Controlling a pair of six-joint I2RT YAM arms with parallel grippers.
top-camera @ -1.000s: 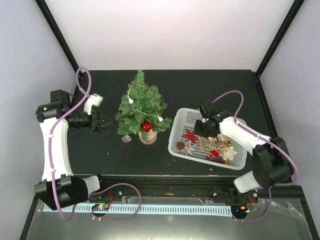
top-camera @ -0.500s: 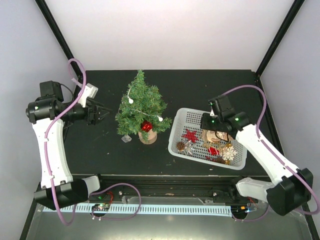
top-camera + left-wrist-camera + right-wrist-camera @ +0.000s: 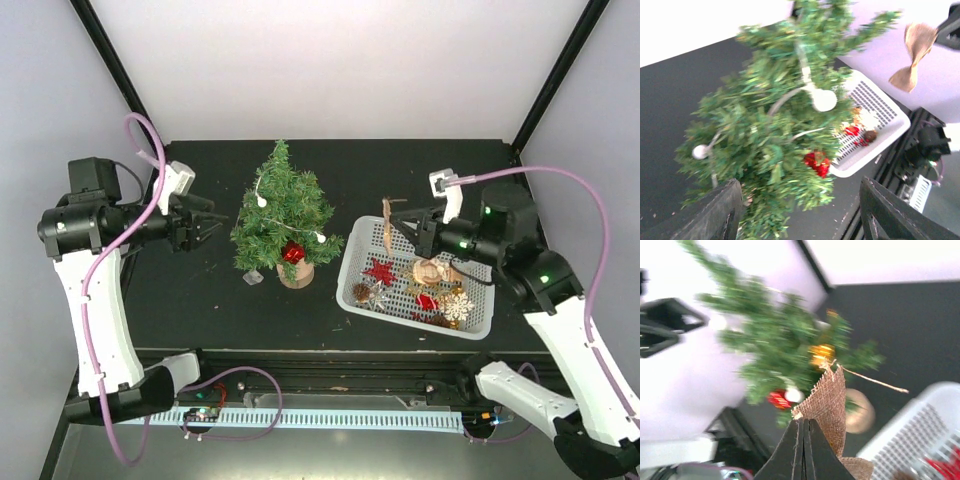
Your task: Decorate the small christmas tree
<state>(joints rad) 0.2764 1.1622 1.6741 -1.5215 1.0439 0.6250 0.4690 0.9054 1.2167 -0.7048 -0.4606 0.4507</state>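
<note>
The small christmas tree [image 3: 285, 215] stands upright on its stump [image 3: 295, 275] at mid table, with a white bead garland and a red ornament [image 3: 293, 252] on it. My right gripper [image 3: 402, 226] is raised above the basket's left end, right of the tree, shut on a burlap bow [image 3: 387, 216]. The right wrist view shows the jaws [image 3: 803, 423] pinched on the bow [image 3: 827, 400] with the blurred tree [image 3: 785, 335] beyond. My left gripper [image 3: 207, 222] is open and empty, left of the tree. In the left wrist view [image 3: 802, 220] the tree [image 3: 770, 135] fills the space ahead.
A white basket [image 3: 365, 238] right of the tree holds several ornaments, among them a red star [image 3: 380, 271] and a wooden snowflake [image 3: 458, 307]. A small clear object [image 3: 252, 278] lies beside the stump. Black frame posts stand at the back corners.
My right gripper has risen out of the basket with the burlap bow. My left arm has lifted, its gripper staying left of the tree.
</note>
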